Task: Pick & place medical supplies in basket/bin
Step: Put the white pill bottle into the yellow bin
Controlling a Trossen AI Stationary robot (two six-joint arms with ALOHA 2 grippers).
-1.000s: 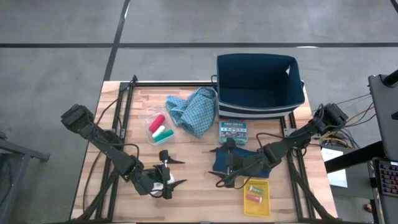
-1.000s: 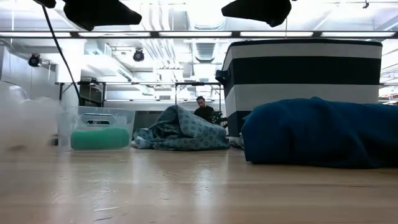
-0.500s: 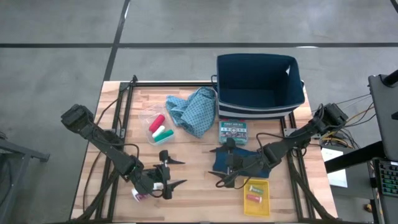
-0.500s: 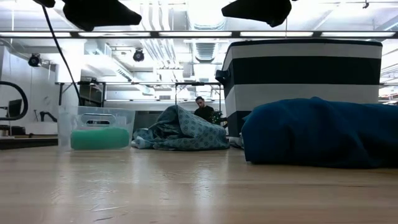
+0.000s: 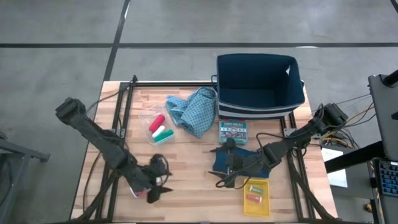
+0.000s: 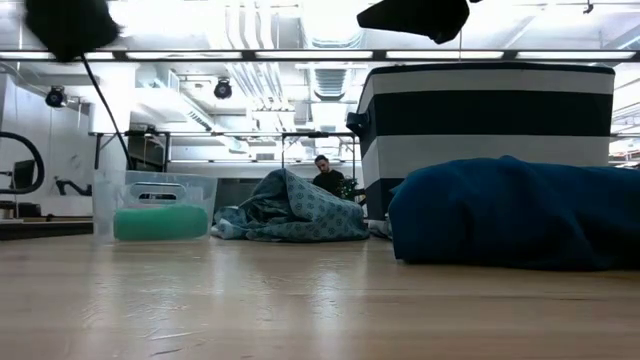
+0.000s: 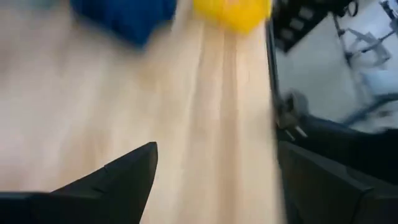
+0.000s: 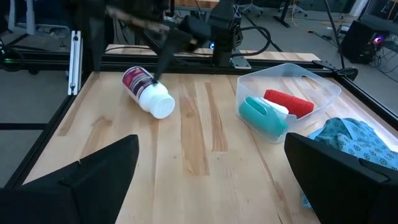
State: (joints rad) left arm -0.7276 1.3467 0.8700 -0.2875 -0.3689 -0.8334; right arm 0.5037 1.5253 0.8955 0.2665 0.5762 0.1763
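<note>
Pale wood planks make the worktop (image 5: 193, 162). The white pill bottle (image 8: 147, 91) lies on its side near the front-left corner, just beside the left gripper (image 5: 157, 185), whose fingers stand apart with nothing between them. The red, green and white cylinders (image 5: 160, 127) sit in a clear tray (image 8: 292, 87) toward the left edge, beside the light-blue patterned cloth (image 5: 194, 110). The navy bin (image 5: 259, 84) stands at the back edge. The right gripper (image 5: 221, 165), spread wide and empty, hovers by the dark blue folded cloth (image 6: 510, 212) right of the table's middle.
</note>
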